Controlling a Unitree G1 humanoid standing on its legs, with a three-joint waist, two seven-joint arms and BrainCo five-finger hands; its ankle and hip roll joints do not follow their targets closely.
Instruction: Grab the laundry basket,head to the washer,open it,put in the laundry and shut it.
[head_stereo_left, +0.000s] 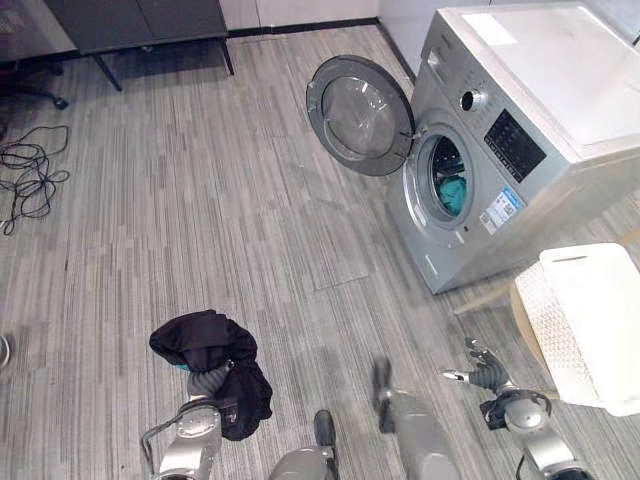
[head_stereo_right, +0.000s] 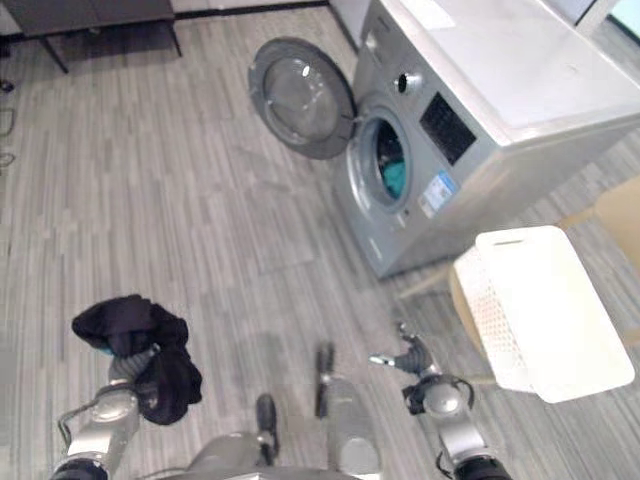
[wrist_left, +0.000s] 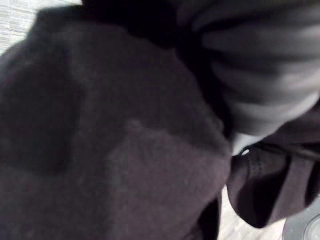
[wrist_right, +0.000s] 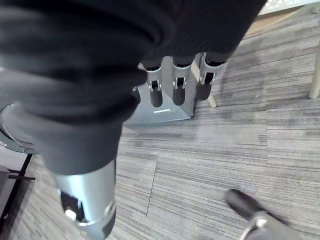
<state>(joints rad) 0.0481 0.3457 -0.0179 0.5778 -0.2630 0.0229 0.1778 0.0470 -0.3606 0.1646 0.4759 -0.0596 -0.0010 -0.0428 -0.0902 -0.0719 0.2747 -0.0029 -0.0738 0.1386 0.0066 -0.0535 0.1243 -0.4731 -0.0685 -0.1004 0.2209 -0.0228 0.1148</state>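
Your left hand (head_stereo_left: 208, 380) was raised low over the floor, its fingers buried in the black clothing (head_stereo_left: 212, 362) draped over them; grip closed on it. Your right hand (head_stereo_left: 484, 368) hung empty, fingers relaxed and straight. Ahead of both fingertips: washer (head_stereo_left: 520, 130), door (head_stereo_left: 358, 114) open. Basket (head_stereo_left: 590, 320) just beside your right fingers.

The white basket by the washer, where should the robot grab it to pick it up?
Probably by the slot handle in the top rim of the white plastic laundry basket, on its washer-facing end. The opening faces up, so fingers could hook in from above. The open right hand hangs just beside its lattice wall.
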